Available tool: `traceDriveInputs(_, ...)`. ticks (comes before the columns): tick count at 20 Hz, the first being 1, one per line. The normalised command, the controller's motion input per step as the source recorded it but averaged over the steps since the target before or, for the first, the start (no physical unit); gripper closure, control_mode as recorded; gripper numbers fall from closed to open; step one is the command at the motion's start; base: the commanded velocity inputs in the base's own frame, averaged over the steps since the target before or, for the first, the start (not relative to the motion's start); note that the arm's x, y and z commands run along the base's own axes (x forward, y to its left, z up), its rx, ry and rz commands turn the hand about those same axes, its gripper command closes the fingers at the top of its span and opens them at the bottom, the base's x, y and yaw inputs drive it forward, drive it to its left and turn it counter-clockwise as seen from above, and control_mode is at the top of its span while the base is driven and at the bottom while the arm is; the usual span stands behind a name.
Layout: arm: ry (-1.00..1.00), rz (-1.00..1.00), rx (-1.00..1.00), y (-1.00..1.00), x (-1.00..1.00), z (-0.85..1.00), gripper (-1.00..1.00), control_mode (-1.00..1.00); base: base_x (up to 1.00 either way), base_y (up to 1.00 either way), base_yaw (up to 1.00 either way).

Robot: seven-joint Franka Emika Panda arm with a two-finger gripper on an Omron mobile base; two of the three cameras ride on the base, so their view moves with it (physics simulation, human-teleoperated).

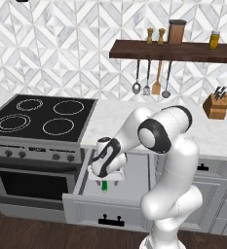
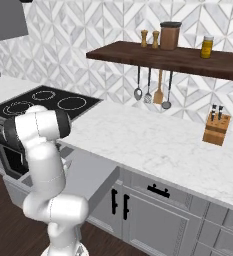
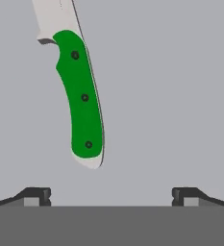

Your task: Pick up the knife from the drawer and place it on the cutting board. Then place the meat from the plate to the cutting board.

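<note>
First step: the spread gripper (image 3: 111,194) hovers over the knife (image 3: 80,103) on the drawer (image 1: 134,182) floor; next, lower and straddle the green handle.

One knife (image 3: 80,101), one drawer (image 1: 129,194)

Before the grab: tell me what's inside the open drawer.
The knife lies flat on the pale floor of the drawer, green handle toward the open gripper. In the left base view the hand covers part of the interior.
</note>
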Motion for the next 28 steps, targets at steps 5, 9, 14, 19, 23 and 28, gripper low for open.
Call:
traceDriveInputs(5, 0.0, 0.0, -0.06, 0.0, 0.45, -0.21, -1.0, -1.0, 0.0, 0.0, 0.0)
traceDriveInputs(9, 0.0, 0.0, -0.09, 0.05, 0.35, -0.25, -1.0, -1.0, 0.0, 0.0, 0.0)
traceDriveInputs(14, 0.0, 0.0, -0.06, 0.01, 0.15, -0.37, -1.0, -1.0, 0.0, 0.0, 0.0)
traceDriveInputs(19, 0.0, 0.0, -0.02, 0.0, 0.15, -0.3, -1.0, -1.0, 0.0, 0.0, 0.0)
traceDriveInputs(23, 0.0, 0.0, -0.01, 0.0, 0.0, -0.29, 1.0, -1.0, 0.0, 0.0, 0.0)
traceDriveInputs(28, -0.03, 0.0, 0.0, 0.0, -0.1, -0.08, 1.0, -1.0, 0.0, 0.0, 0.0)
